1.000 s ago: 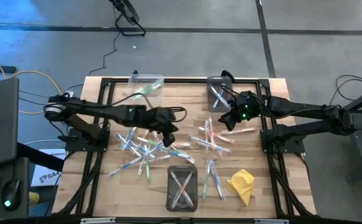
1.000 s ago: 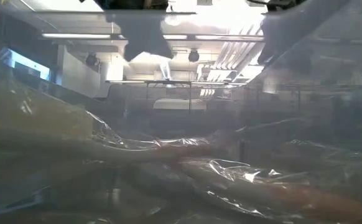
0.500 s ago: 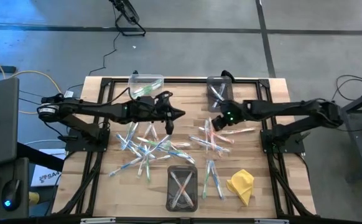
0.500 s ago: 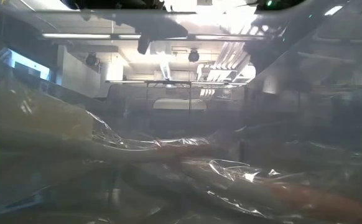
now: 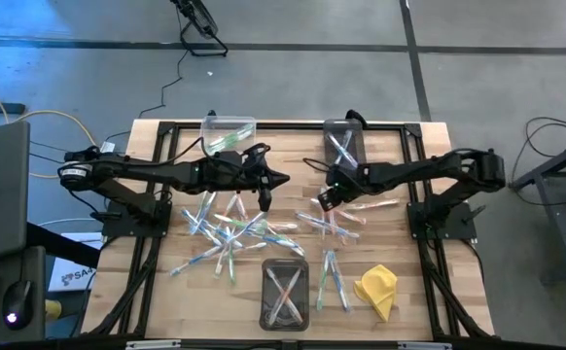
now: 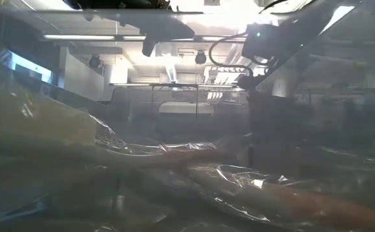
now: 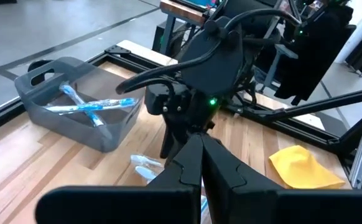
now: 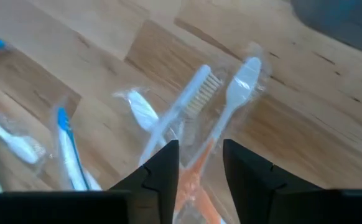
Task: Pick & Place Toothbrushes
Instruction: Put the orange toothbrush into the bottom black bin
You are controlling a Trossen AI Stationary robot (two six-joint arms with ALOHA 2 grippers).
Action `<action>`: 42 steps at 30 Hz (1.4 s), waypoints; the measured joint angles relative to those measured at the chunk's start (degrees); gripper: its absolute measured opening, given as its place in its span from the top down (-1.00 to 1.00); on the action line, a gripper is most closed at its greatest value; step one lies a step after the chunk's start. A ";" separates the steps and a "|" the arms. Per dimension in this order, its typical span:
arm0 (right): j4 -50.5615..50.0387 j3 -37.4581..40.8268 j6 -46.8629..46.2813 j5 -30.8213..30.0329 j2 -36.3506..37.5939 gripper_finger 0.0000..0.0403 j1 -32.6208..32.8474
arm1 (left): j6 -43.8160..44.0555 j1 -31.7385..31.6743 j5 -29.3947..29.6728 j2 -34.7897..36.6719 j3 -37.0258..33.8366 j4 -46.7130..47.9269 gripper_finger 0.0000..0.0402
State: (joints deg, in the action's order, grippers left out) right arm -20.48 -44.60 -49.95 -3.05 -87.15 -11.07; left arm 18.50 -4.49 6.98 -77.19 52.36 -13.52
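Note:
Wrapped toothbrushes lie flat on the wooden table in two loose piles, a left one (image 5: 225, 228) and a right one (image 5: 336, 219). My right gripper (image 5: 324, 197) hangs low over the right pile, pointing steeply down. It is open, and its fingers (image 8: 162, 168) stand on either side of the handle of an orange-handled toothbrush (image 8: 234, 102). A white toothbrush (image 8: 181, 102) lies beside that one. My left gripper (image 5: 283, 179) is shut, with nothing in it. It is held above the table between the piles and points nearly level toward the right arm. My right gripper comes from above, slanting down, with one finger on each side of the orange handle (image 8: 192, 182), which lies on the table in its clear wrapper. Whether the fingers touch the handle or the wrapper, I cannot tell.
A clear bin (image 5: 228, 133) with a green toothbrush stands at the far left. A grey bin (image 5: 341, 141) with blue ones stands far right of centre. A third bin (image 5: 285, 292) sits at the near edge, with a yellow cloth (image 5: 377, 289) to its right. Crinkled plastic fills the low view.
My right gripper has come down from beside the grey bin toward the near left, onto the right pile. My left gripper has tipped up from pointing down to nearly level, drifted a little toward the far edge, then kept still. No toothbrush has moved.

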 joint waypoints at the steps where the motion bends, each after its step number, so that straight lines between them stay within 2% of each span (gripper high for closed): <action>1: 0.60 0.00 0.00 -0.30 -0.37 0.46 0.00 | 0.00 0.00 0.00 0.00 0.00 0.00 1.00; 7: 0.48 0.00 -1.40 -2.73 -1.03 0.62 -0.12 | 0.00 0.00 -0.04 -0.02 0.00 -0.01 1.00; 12: 0.35 0.00 -1.34 -2.83 -1.40 0.67 -0.22 | 0.02 0.00 -0.09 -0.02 0.00 0.00 1.00; 26: 0.19 0.00 -3.16 -5.46 -1.47 0.67 0.62 | 0.03 0.00 -0.12 -0.04 0.00 0.00 1.00; 36: 0.16 0.00 -0.72 -7.78 -1.47 0.67 0.95 | 1.95 0.00 -0.15 -0.04 0.00 0.01 1.00; 42: 0.19 0.77 -1.01 -8.57 -1.47 0.54 0.96 | 1.95 0.00 -0.15 -0.04 0.00 0.02 1.00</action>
State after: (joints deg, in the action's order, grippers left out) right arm -20.29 -43.83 -50.97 -11.62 -88.62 -10.11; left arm 20.45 -4.49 6.83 -77.23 52.36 -13.50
